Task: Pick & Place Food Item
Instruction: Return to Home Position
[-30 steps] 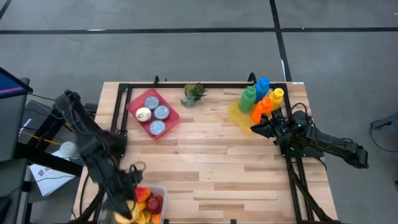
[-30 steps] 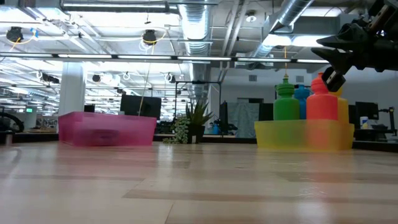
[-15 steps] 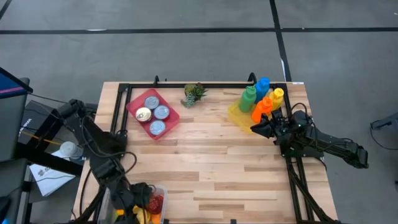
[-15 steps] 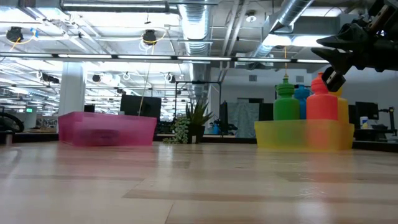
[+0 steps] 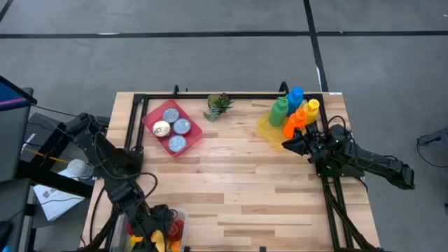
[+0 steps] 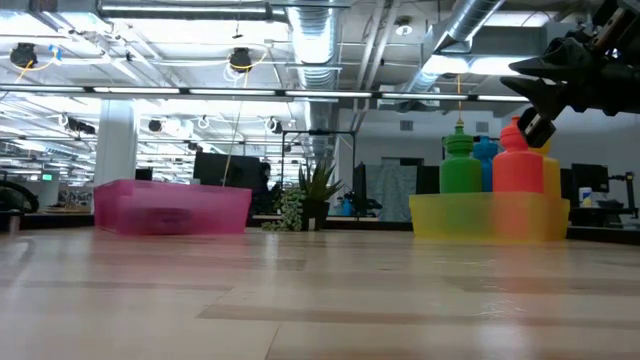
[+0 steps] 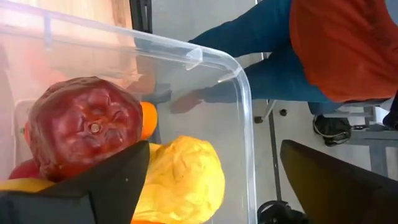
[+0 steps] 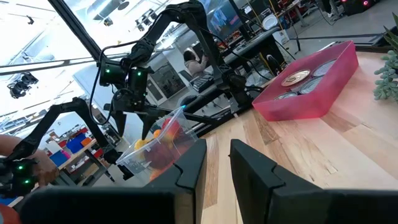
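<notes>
Red pomegranate (image 7: 87, 134), yellow fruit (image 7: 183, 180) sat in transparent bin (image 7: 247, 124), just under my left jaws, spread wide, gripping nothing. Risk: rising askew, one jaw could catch bin rim, drag it off desk (image 5: 266, 196) edge. My right jaws nearly shut, beside bottle tray (image 5: 266, 129), idle.

The left gripper (image 5: 152, 225) hangs over the transparent bin (image 5: 185, 225) of fruit (image 5: 173, 228) — the pink bin (image 5: 150, 126) lies well beyond it. The right gripper (image 5: 288, 144) sits just beside the yellow tray (image 5: 266, 130).
</notes>
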Robot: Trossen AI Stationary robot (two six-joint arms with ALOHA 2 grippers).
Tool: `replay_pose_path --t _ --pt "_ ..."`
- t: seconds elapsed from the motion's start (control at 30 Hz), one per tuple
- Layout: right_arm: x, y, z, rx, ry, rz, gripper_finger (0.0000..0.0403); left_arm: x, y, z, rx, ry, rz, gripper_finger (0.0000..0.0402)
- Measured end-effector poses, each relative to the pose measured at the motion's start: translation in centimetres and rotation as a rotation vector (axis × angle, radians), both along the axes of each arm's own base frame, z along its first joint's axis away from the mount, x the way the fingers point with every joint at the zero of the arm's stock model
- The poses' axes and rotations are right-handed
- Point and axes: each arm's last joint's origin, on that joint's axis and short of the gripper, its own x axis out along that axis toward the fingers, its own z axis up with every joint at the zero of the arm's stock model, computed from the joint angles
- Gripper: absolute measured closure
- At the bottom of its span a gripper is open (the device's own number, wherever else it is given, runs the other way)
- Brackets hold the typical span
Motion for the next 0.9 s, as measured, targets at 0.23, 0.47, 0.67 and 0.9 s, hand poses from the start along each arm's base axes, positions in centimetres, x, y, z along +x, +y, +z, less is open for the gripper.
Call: replay_pose_path --t 0.23,0.47,0.67,0.9 --pt "0.0 0.0 0.0 0.000 0.000 0.000 0.0337 0.2 0.4 0.4 -0.025 0.002 -0.001 0.0031" --pt "0.0 0.0 0.0 0.000 0.000 0.000 0.0337 1.0 5.2 4.6 -0.166 -0.103 0.078 0.0086" --pt "0.0 0.0 0.0 0.000 0.000 0.000 0.0337 0.9 12.5 10.2 -0.203 -0.525 0.270 0.0216" --pt "0.0 0.0 0.0 0.000 0.000 0.000 0.0337 -1.2 19.8 14.4 -0.046 -0.975 0.457 0.0384"
